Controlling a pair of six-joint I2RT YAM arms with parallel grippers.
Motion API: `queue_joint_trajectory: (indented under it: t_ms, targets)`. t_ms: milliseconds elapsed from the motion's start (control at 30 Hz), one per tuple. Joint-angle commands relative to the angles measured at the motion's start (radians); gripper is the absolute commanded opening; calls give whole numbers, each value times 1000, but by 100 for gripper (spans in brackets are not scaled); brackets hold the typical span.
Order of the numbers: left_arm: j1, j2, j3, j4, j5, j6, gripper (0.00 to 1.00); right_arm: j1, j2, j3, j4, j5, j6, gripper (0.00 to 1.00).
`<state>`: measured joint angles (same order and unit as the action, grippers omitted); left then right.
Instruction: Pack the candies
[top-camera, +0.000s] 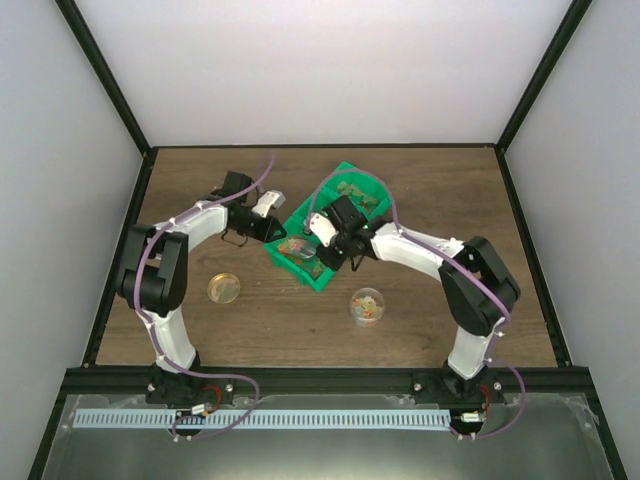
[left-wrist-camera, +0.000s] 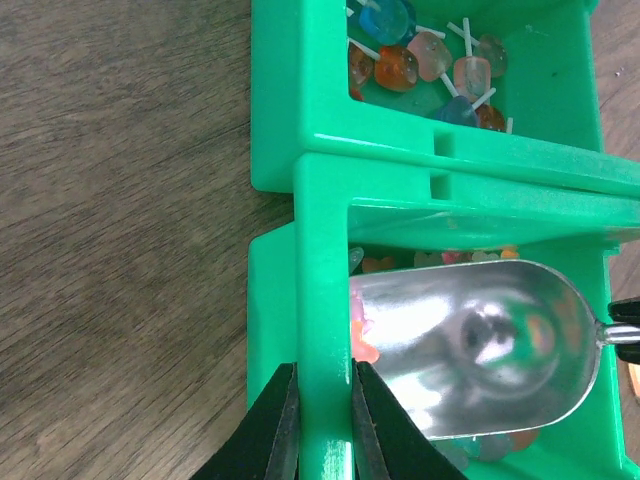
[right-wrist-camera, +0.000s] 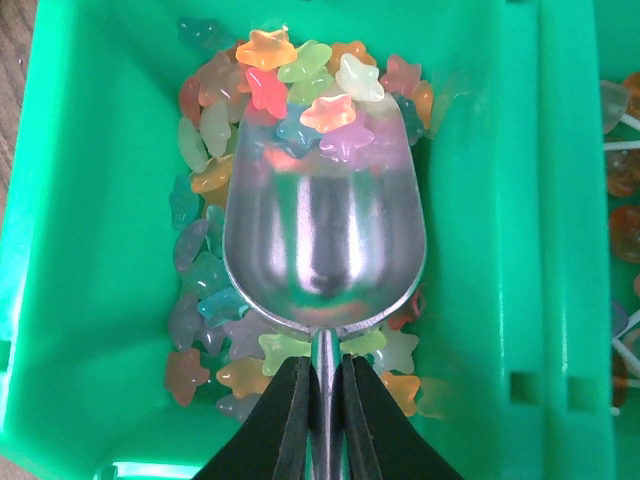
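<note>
Right wrist view, nearest first: pinching the thin handle of the metal scoop between the right jaws, closed tight on it right at the root of the bowl, probably for firm control of the tilt. Holding the bowl hollow side up and pointing away, low inside the nearer compartment of the green bin. Carrying a small heap of star-shaped candies on the scoop's far lip, well apart from the jaws, with the rest of the bowl bare. Leaving many more candies loose on the compartment floor, ringing the scoop on its left and far sides, a few lying just beside the jaw tips under the handle. Showing lollipops past the dividing wall at the right edge.

Left wrist view: clamping the bin's side wall between the left jaws, one finger outside and one inside, closed on the rim, seemingly bracing the bin against sliding on the table under the scoop's push.

Top external view: standing nearer than the bin, a clear round tub holding some candies beside the right arm, and a round yellowish disc, perhaps its lid, beside the left arm, both apart from the bin. Judging the tub the likely target, with the lift and pour not yet done.
</note>
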<state>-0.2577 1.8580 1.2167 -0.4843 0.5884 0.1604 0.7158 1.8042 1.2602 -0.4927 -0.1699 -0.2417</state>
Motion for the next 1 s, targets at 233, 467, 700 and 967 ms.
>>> queue_joint_trajectory:
  t_ms: [233, 467, 700, 967]
  targets:
    - [-12, 64, 31, -51, 24, 30, 4, 7, -100, -259, 380, -103, 54, 1]
    - [5, 71, 47, -63, -1, 23, 4, -9, -188, -337, 461, -127, 65, 1]
    - [21, 67, 72, -80, -8, 21, 10, -40, -183, -382, 523, -142, 82, 1]
    - [29, 67, 114, -109, -19, 14, 27, -70, -235, -481, 614, -178, 55, 1]
